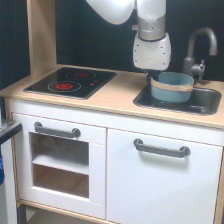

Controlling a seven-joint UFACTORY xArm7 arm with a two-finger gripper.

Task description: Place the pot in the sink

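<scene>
The pot (171, 86), likely light, stiff and best gripped by its rim, is sitting in the sink (210, 102) at the desk's (115, 95) far right, the gripper (151, 74) hidden behind it, state untellable.

One pot (171, 86), one sink (205, 102), one faucet (199, 47), one stovetop (71, 81) with two burners, two handles and one arm (151, 35) are being shown

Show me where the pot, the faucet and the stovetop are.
pot (171, 86), exterior view, on its blue side wall.
faucet (200, 42), exterior view, on its curved neck.
stovetop (70, 81), exterior view, on the black surface between the rings.
</scene>
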